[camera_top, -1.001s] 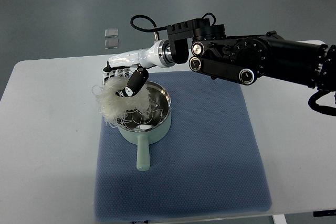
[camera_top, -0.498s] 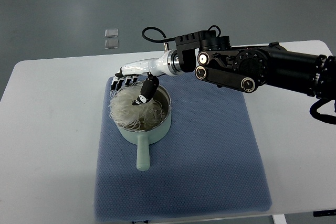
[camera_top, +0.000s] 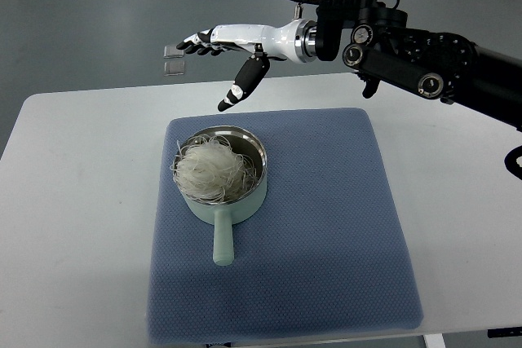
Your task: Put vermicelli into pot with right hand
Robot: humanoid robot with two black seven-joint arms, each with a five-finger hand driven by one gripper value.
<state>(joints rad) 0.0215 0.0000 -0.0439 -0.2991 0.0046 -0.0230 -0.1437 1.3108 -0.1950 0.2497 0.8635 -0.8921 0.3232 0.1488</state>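
A white tangle of vermicelli (camera_top: 209,170) sits inside the pale green pot (camera_top: 232,205), which rests on a blue mat (camera_top: 326,234) on the white tabletop (camera_top: 73,201), while the right robot hand (camera_top: 224,50) hovers beyond the pot, well apart, fingers spread and empty.

Right arm (camera_top: 440,79) cut by right edge, mat (camera_top: 285,283) front edge visible

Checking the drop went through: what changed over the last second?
The right hand let go of the vermicelli, which now lies in the pot, and rose away toward the table's far edge, fingers open. Pot and mat stayed put.
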